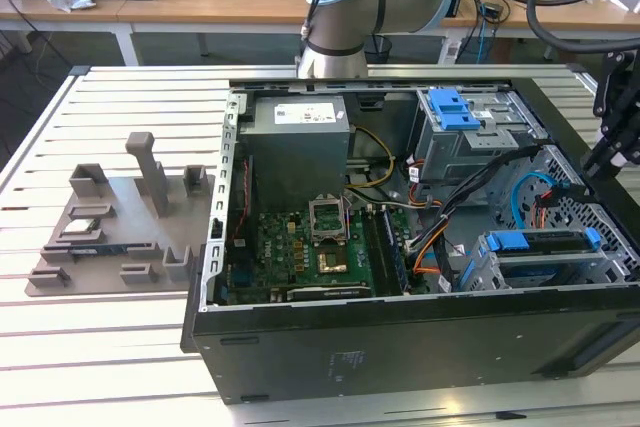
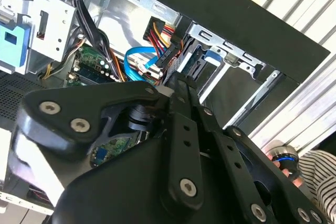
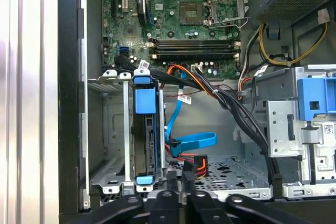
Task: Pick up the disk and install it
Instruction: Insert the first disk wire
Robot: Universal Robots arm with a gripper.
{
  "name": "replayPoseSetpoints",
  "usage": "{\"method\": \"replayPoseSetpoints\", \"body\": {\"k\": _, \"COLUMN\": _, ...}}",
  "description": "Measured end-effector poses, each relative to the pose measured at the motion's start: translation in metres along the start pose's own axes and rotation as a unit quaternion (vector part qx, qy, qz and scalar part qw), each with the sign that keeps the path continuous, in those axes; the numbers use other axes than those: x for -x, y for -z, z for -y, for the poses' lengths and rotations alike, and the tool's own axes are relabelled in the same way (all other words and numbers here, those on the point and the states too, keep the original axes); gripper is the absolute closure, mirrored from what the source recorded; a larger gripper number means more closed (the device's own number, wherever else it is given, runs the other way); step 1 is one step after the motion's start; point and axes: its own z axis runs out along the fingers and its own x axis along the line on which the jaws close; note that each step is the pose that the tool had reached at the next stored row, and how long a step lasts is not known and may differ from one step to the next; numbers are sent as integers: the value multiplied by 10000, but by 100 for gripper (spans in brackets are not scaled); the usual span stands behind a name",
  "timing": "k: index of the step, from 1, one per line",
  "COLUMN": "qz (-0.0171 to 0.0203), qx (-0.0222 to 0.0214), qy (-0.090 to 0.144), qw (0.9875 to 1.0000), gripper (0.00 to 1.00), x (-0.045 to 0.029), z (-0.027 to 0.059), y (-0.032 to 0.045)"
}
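Slatted counter (image 1: 120,347), open PC case (image 1: 400,337); disk (image 3: 145,135) sits in bay, lower left; gripper (image 3: 178,182) jaws look together, empty. Push it squarely home.

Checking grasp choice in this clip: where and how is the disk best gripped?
Probably by the blue rail tabs at the ends of its exposed edge, coming in from the open side of the case. The disk stands on edge in its cage, so the walls cover its flat faces.
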Motion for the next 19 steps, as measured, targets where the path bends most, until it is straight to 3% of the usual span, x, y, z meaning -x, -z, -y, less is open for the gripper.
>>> {"method": "replayPoseSetpoints", "body": {"k": 3, "qz": -4, "qx": 0, "qy": 0, "qw": 10000, "gripper": 64, "x": 0, "z": 0, "y": -3}}
{"method": "replayPoseSetpoints", "body": {"k": 5, "qz": -22, "qx": -3, "qy": -89, "qw": 10000, "gripper": 64, "x": 0, "z": 11, "y": -29}}
{"method": "replayPoseSetpoints", "body": {"k": 10, "qz": -17, "qx": 8, "qy": -201, "qw": 9998, "gripper": 64, "x": 25, "z": 62, "y": -134}}
{"method": "replayPoseSetpoints", "body": {"k": 15, "qz": -16, "qx": 16, "qy": -216, "qw": 9998, "gripper": 64, "x": 152, "z": 72, "y": -283}}
{"method": "replayPoseSetpoints", "body": {"k": 19, "qz": -23, "qx": 16, "qy": -216, "qw": 9998, "gripper": 64, "x": 153, "z": 78, "y": -361}}
